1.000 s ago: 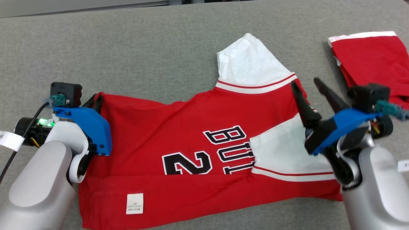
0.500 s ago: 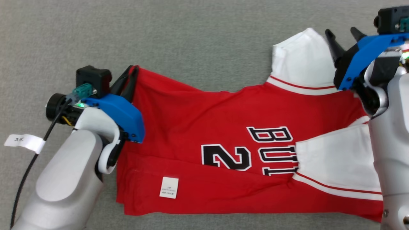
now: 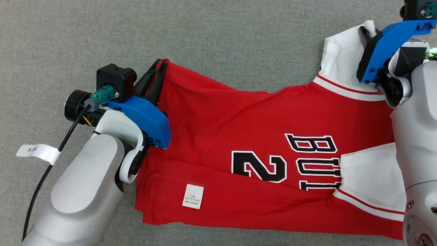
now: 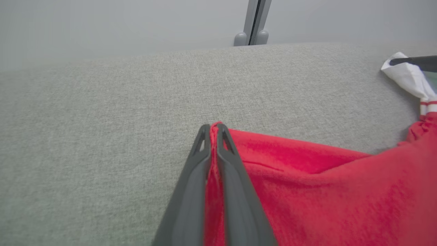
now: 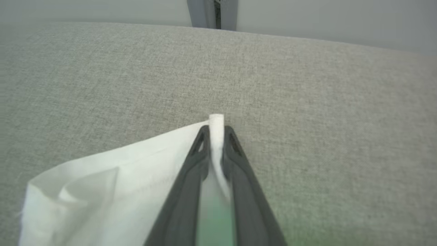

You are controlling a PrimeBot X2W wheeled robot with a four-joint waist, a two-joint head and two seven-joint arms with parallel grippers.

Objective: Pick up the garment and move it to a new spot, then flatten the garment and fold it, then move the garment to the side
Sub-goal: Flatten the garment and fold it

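Note:
The garment (image 3: 239, 136) is a red jersey with white sleeves, black lettering and a small white tag (image 3: 193, 196), lying spread on the grey cloth surface (image 3: 205, 44). My left gripper (image 3: 160, 66) is shut on its red far-left corner; in the left wrist view the fingers (image 4: 213, 128) pinch the red fabric (image 4: 324, 191). My right gripper (image 3: 363, 30) is at the tip of the far white sleeve (image 3: 341, 58). In the right wrist view its fingers (image 5: 215, 129) are closing on the white sleeve edge (image 5: 102, 177). A second white sleeve (image 3: 368, 177) lies folded over the jersey's front.
The grey cloth surface (image 4: 102, 119) stretches beyond and to the left of the garment. A grey post (image 4: 252, 24) stands past its far edge, seen too in the right wrist view as the post (image 5: 211, 12). A white label (image 3: 37, 152) hangs on my left arm's cable.
The head camera has shifted. My right gripper went from above the folded sleeve to the far white sleeve and is closing on it. My left gripper kept its hold on the red corner.

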